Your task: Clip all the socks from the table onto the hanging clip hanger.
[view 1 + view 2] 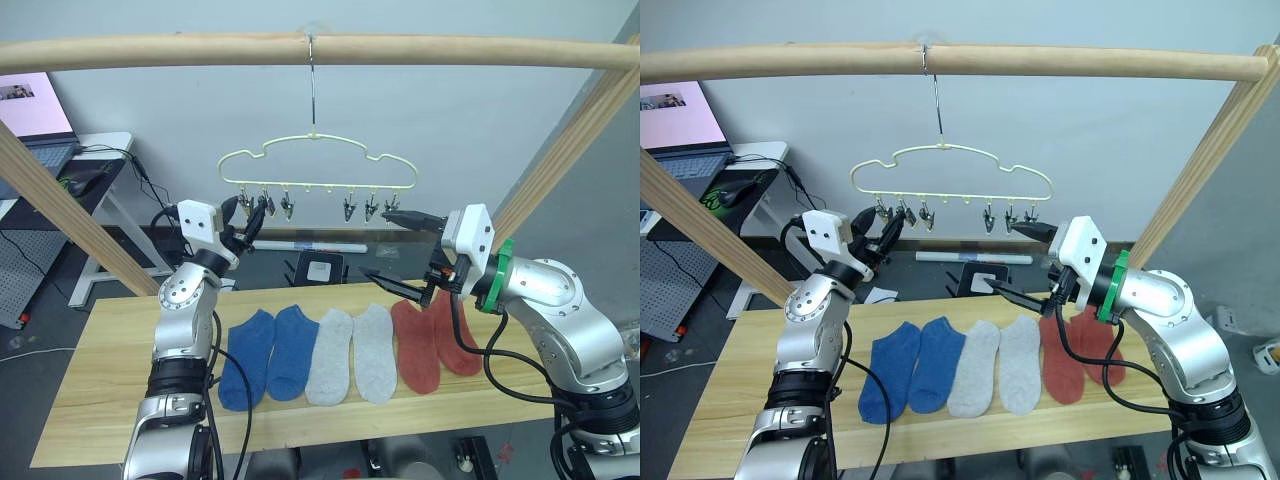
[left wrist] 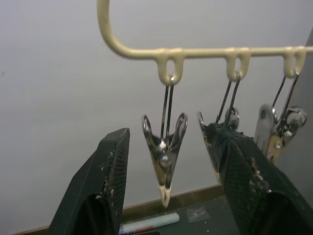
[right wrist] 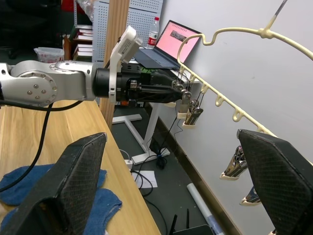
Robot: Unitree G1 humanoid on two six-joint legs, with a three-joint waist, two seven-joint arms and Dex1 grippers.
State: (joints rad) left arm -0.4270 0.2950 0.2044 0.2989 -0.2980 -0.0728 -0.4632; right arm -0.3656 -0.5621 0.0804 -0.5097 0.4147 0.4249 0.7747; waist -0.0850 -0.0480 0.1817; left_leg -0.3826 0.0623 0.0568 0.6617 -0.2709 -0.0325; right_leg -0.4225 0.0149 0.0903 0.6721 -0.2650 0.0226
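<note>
Six socks lie in a row on the table (image 1: 100,385): two blue (image 1: 268,355), two light grey (image 1: 352,353), two rust red (image 1: 432,342). The pale yellow clip hanger (image 1: 316,150) hangs by its hook from the pole above them. My left gripper (image 1: 252,214) is raised to the hanger's left end and stands open. In the left wrist view one metal clip (image 2: 165,152) hangs between the fingers without touching them. My right gripper (image 1: 375,243) is open wide above the red socks, just below the hanger's right clips (image 1: 370,208), and it is empty.
A round wooden pole (image 1: 450,50) runs overhead, carried by slanted wooden posts at the left (image 1: 70,225) and the right (image 1: 570,150). Behind the table on the left stands a desk with a laptop (image 1: 35,125) and cables. A white tube (image 1: 310,244) lies beyond the table's far edge.
</note>
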